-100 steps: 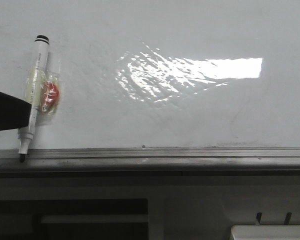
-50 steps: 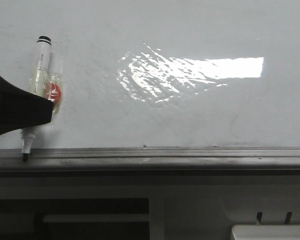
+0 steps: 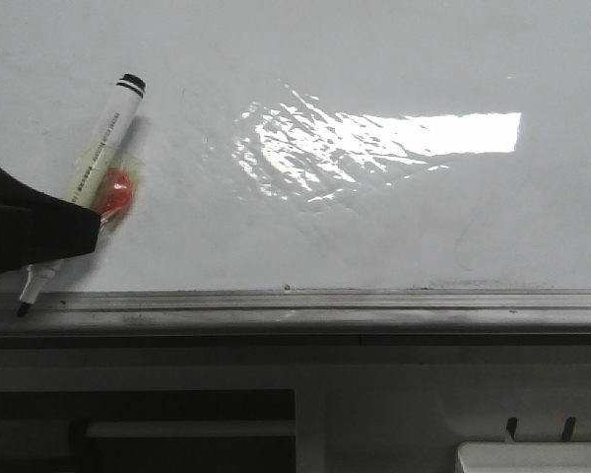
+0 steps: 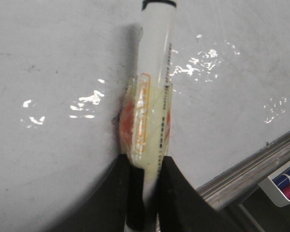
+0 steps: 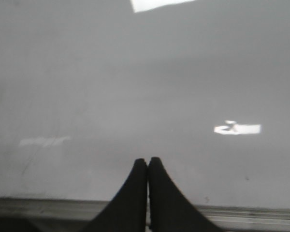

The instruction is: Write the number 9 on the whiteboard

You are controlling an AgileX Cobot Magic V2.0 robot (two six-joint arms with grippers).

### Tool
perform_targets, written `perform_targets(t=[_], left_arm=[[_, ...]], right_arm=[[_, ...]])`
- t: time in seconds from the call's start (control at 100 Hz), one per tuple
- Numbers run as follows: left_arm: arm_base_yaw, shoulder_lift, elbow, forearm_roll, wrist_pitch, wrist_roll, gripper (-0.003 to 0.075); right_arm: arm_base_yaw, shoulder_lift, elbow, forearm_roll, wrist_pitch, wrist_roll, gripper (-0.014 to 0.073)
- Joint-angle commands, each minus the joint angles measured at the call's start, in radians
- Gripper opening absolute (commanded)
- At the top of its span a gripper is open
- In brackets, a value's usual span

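Left pincer (image 4: 144,181): pinching marker pen (image 4: 154,96), pen tilted, tip at grey ledge (image 3: 325,307) just below pincer. Right pincer (image 5: 148,169): pressed together, nothing held, over whiteboard (image 3: 374,227). Number 9: not drawn. Whiteboard: beyond both pincers, glossy, smudged.

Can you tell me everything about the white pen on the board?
The marker pen is white plastic with a black band at its upper end and a dark tip pointing down at the grey metal ledge. Small print runs along its barrel. Clear tape wraps its middle, holding something red. It lies tilted against the glossy whiteboard, upper end leaning right. The left pincer is shut on its lower barrel.
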Motion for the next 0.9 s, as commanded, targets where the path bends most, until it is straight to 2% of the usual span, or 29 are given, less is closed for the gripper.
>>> perform_targets(t=[0.0, 0.17, 0.24, 0.31, 0.39, 0.46, 0.54, 0.66, 0.76, 0.89], left_arm=[[0.004, -0.006, -0.016, -0.012, 0.008, -0.011, -0.0020], [-0.032, -0.097, -0.016, 0.059, 0.027, -0.011, -0.0020], [-0.065, -0.141, -0.016, 0.147, 0.027, -0.011, -0.0020], [-0.102, -0.172, -0.016, 0.230, 0.019, -0.011, -0.0020], [-0.145, -0.187, -0.016, 0.275, -0.027, -0.011, -0.0020], [-0.175, -0.185, -0.016, 0.339, -0.087, -0.004, -0.0020], [-0.191, -0.181, -0.016, 0.427, -0.132, -0.004, -0.0020], [-0.201, -0.176, -0.016, 0.439, -0.180, -0.004, -0.0020], [-0.201, -0.172, -0.016, 0.450, -0.170, -0.004, -0.0020], [-0.201, -0.172, -0.016, 0.540, -0.168, -0.004, -0.0020]], right_arm=[[0.086, 0.041, -0.049, -0.008, -0.048, -0.034, -0.0069], [0.281, 0.153, -0.123, -0.004, -0.035, -0.069, -0.0066], [0.364, 0.215, -0.165, -0.001, -0.035, -0.108, -0.0025], [0.452, 0.283, -0.213, 0.010, -0.039, -0.112, 0.0091], [0.554, 0.360, -0.265, 0.019, -0.059, -0.112, 0.0267], [0.646, 0.428, -0.311, 0.019, -0.075, -0.114, 0.0349], [0.749, 0.505, -0.365, 0.019, -0.098, -0.114, 0.0346], [0.852, 0.603, -0.438, 0.019, -0.105, -0.114, 0.0338], [0.882, 0.676, -0.493, 0.019, -0.107, -0.114, 0.0338], [0.883, 0.751, -0.562, 0.040, -0.084, -0.112, 0.0338]])
